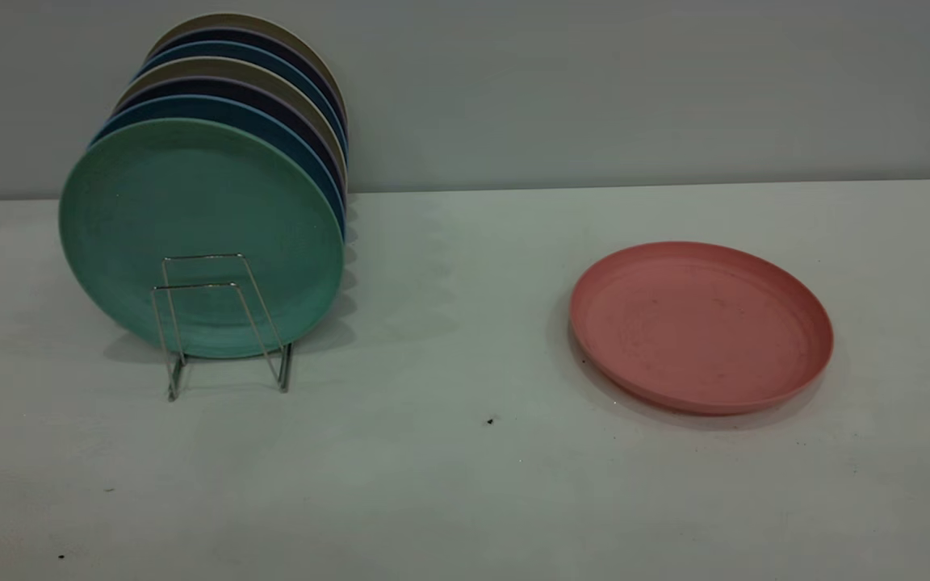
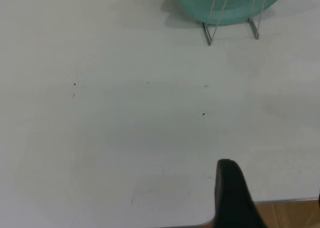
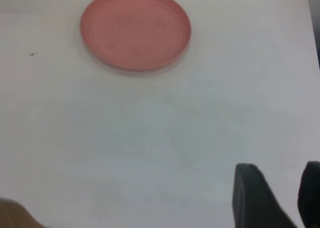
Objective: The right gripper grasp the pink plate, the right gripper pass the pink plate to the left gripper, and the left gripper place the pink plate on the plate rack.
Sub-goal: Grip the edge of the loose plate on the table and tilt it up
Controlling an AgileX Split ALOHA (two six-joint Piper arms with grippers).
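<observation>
Exterior view: round salmon-pink plastic plate point(image 1: 701, 325) lies flat on white surface point(image 1: 449, 484), ungrasped; wire rack point(image 1: 223, 323) front slot free. Right gripper point(image 3: 282, 200) jaws apart, empty; left gripper point(image 2: 235, 198) jaws apart, empty. All steps pending.

The salmon-pink plate point(image 1: 701, 324) lies flat, well right of the wire plate rack point(image 1: 223, 323) holding upright plates.

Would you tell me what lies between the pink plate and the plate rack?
Exterior view: only bare table between pink plate and plate rack.

One pink plate point(image 1: 701, 325); seven racked plates point(image 1: 215, 161); one plate rack point(image 1: 223, 323).
</observation>
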